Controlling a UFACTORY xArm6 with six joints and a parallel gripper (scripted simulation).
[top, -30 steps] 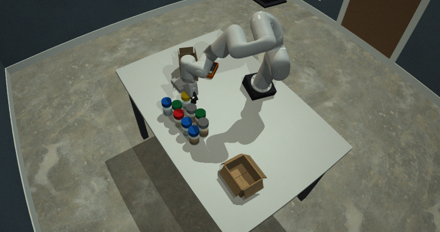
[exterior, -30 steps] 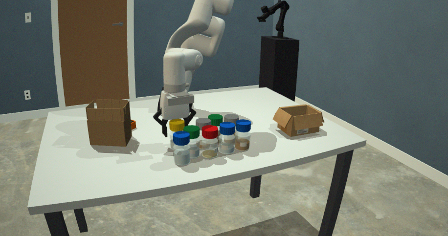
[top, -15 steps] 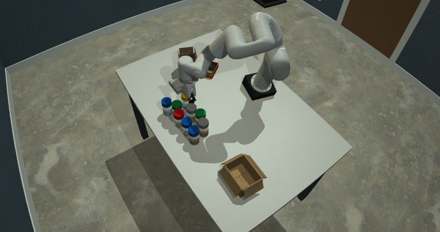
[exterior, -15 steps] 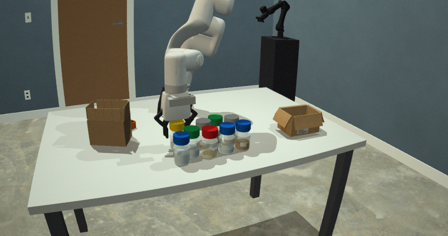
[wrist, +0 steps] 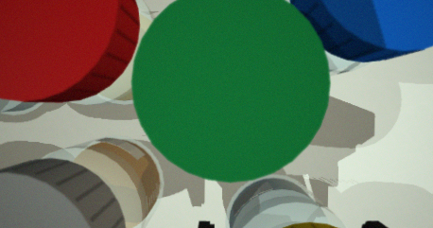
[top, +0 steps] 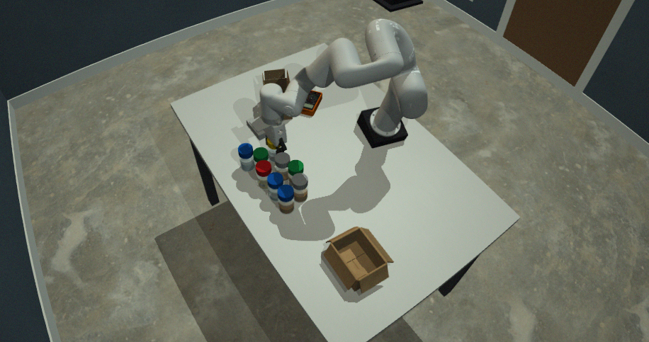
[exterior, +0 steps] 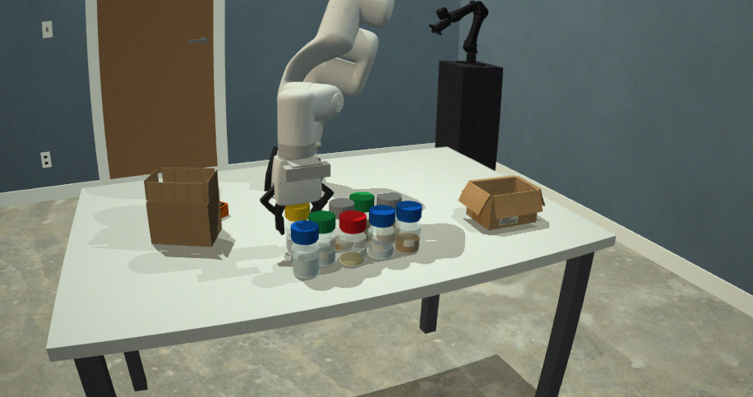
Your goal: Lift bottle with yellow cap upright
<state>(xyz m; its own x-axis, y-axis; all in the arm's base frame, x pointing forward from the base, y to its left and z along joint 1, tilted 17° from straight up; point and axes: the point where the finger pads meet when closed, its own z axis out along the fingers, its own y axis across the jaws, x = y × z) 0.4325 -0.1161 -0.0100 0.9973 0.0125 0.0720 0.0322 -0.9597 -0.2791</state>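
Note:
The bottle with the yellow cap (top: 271,143) (exterior: 297,212) (wrist: 309,225) stands upright on the white table (top: 431,194) (exterior: 158,299), at the back left corner of a tight cluster of bottles. My gripper (top: 275,147) (exterior: 297,217) (wrist: 289,225) is open and lowered over it, with one finger on each side of the cap and neck, and nothing gripped. In the wrist view only a sliver of the yellow cap shows at the bottom edge between the two black fingertips. A green-capped bottle (wrist: 231,80) (exterior: 321,220) (top: 260,154) stands right beside it.
Red-capped (top: 263,168) (exterior: 352,221) (wrist: 57,36), blue-capped (exterior: 304,232) (top: 245,149) (wrist: 373,12) and grey-capped (exterior: 341,205) (top: 282,158) (wrist: 43,197) bottles crowd close, all upright. A tall cardboard box (exterior: 182,225) (top: 272,71) and an orange device (top: 312,103) are behind. An open box (top: 374,278) (exterior: 503,218) lies further off.

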